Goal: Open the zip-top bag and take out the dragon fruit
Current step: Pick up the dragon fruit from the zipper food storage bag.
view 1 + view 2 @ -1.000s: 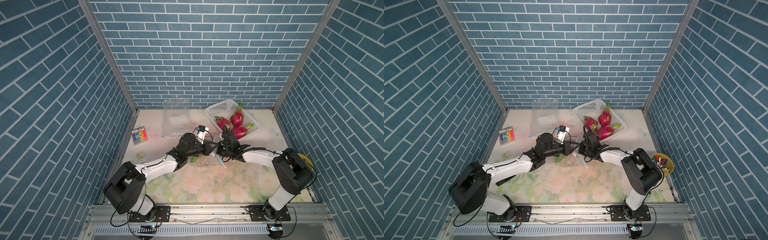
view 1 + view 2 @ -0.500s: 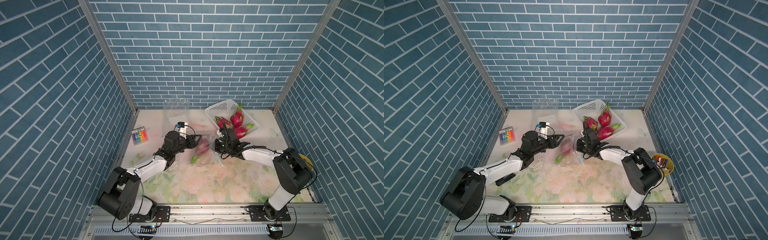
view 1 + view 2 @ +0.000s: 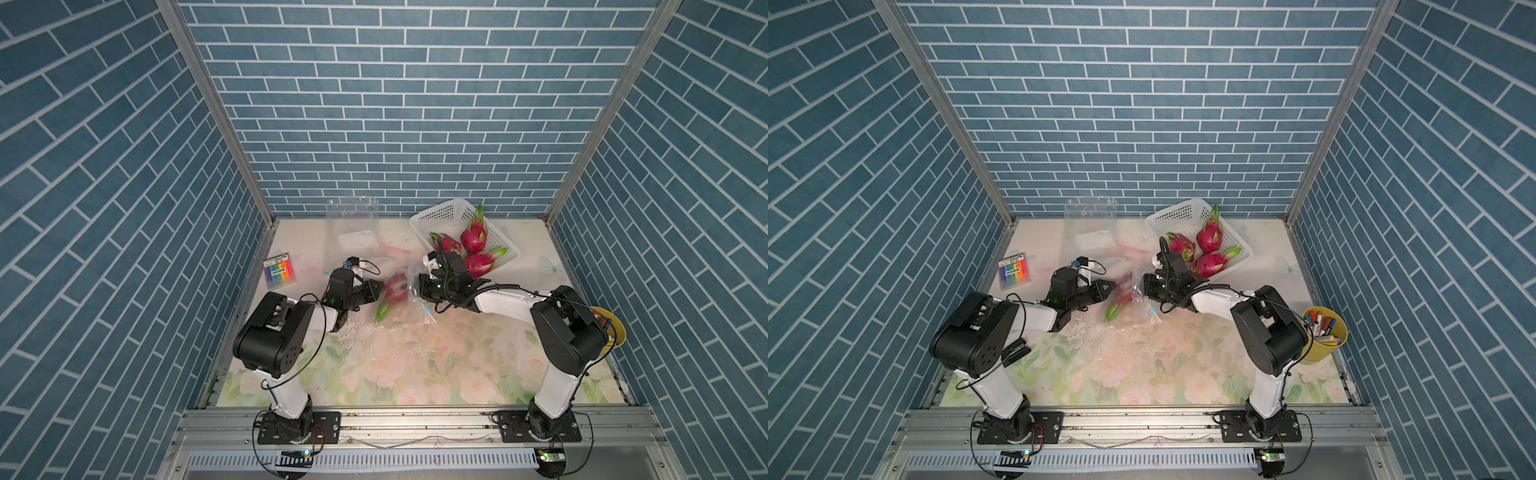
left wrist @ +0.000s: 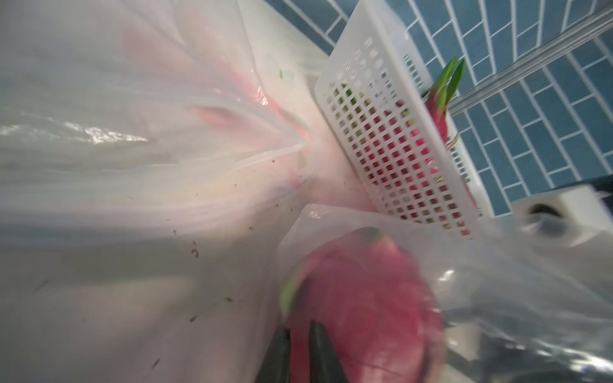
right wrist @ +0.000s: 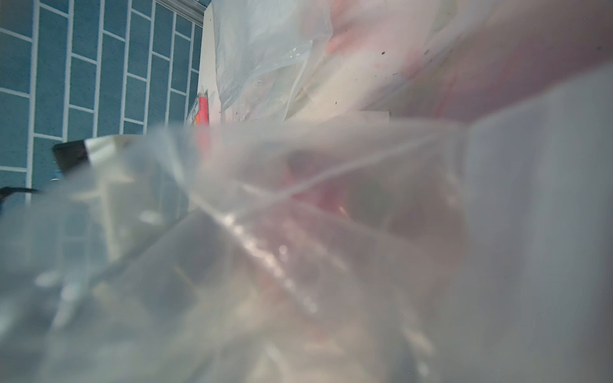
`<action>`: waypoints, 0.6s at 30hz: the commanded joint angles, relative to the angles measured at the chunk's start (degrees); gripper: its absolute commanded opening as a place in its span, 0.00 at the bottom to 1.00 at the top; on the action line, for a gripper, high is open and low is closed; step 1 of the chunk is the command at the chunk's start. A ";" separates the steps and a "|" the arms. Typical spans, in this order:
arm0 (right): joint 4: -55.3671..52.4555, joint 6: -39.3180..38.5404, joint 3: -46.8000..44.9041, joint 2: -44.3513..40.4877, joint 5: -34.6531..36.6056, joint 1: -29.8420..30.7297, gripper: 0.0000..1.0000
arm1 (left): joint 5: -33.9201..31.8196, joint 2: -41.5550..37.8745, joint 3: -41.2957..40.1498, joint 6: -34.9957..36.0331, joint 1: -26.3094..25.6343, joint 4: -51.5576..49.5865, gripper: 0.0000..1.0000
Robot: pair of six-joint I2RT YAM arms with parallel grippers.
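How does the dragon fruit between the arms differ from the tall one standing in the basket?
The dragon fruit between the arms is tilted, green tip toward the front; the tall dragon fruit stands tip up. The former is inside the zip-top bag; the latter sits bare in the white basket. Both are pink with green tips.
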 commanded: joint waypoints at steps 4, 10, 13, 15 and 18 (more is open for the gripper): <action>0.11 0.29 3.35 2.87 -0.26 0.00 0.69 | 5.51 5.79 1.62 -2.07 0.51 6.20 0.13; 0.42 0.69 5.96 6.29 -0.30 0.01 0.77 | 9.64 8.09 1.57 -3.39 -0.40 9.44 0.13; 0.52 0.91 7.46 8.25 -0.75 0.04 0.80 | 11.30 8.26 1.50 -3.39 -1.52 10.69 0.13; 0.60 0.99 8.14 9.18 -0.89 0.08 0.84 | 11.97 8.36 1.67 -3.33 -2.49 11.17 0.13; 1.39 1.07 8.73 10.13 -1.64 0.25 0.85 | 12.64 9.11 2.24 -3.37 -3.94 11.33 0.13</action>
